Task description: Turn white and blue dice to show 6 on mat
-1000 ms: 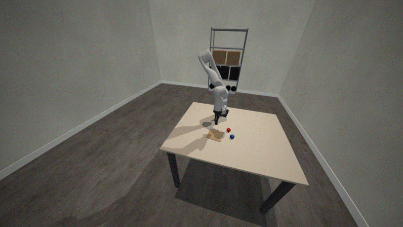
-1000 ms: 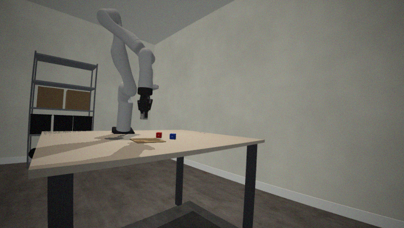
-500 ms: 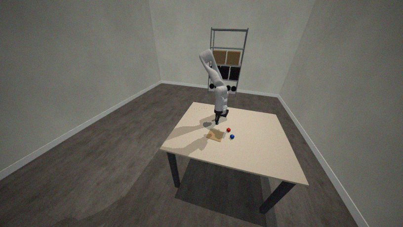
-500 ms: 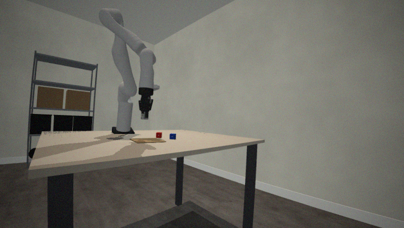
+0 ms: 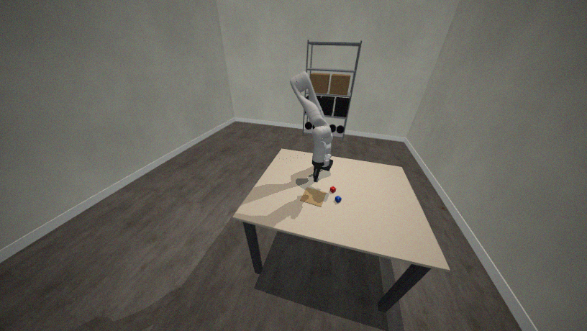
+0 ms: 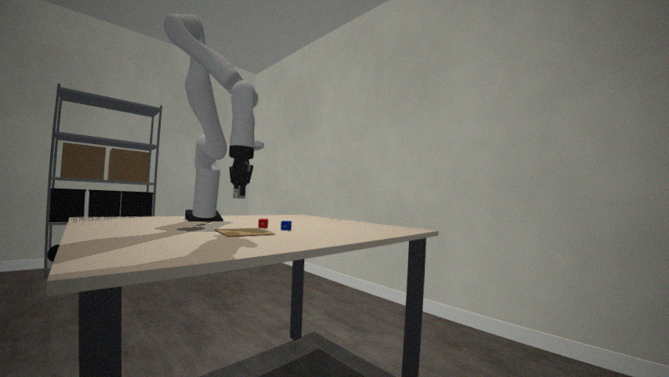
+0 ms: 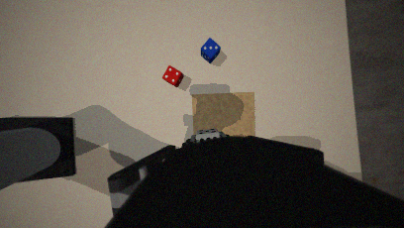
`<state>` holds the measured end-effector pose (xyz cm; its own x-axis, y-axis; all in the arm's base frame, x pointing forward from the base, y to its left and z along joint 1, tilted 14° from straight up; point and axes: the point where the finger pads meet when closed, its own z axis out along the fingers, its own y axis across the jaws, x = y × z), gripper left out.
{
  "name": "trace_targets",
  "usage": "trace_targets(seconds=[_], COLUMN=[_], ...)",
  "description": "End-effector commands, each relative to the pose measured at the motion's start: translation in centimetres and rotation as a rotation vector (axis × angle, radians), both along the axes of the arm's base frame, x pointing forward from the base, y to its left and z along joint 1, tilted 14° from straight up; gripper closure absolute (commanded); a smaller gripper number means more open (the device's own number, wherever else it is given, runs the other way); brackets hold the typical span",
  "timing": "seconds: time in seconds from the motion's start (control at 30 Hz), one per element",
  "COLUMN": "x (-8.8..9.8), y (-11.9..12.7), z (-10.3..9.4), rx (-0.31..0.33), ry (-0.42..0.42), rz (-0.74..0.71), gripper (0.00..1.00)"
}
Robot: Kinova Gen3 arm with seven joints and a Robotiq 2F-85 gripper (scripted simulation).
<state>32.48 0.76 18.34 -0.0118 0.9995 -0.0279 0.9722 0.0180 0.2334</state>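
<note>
The white die was clamped between the fingers of the gripper, lifted well above the counter. Only a sliver of it showed in the wrist view, a pale top edge with dark pips peeking over the black gripper body; which face it carried upward could not be told. In the exterior view it appeared as a small light block at the fingertips.

Three dice were in sight: one white, one red, one blue. The red die sat on the bare counter just off one corner of the mat, and its upper face showed four white pips. The blue die lay near the red one, apart from it and also off the mat, turned corner-on to the wrist camera, with three white pips on its visible top face. Neither touched the other or the mat.

There was one mat, a tan square lying flat on the counter, with the arm's shadow across it and no die resting on it. The single arm stood on its dark base at the counter's far edge. Behind it was one shelf rack holding two brown boxes and dark bins.
</note>
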Motion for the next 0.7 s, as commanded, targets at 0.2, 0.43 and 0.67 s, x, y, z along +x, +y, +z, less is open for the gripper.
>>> trace_targets(seconds=[0.2, 0.43, 0.67], x=[0.2, 0.6, 0.9], y=[0.2, 0.2, 0.2], z=[-0.9, -2.4, -3.9], rx=[-0.001, -0.001, -0.001], ry=[-0.002, -0.002, -0.002], rz=[0.005, 0.005, 0.005], gripper=[0.74, 0.74, 0.74])
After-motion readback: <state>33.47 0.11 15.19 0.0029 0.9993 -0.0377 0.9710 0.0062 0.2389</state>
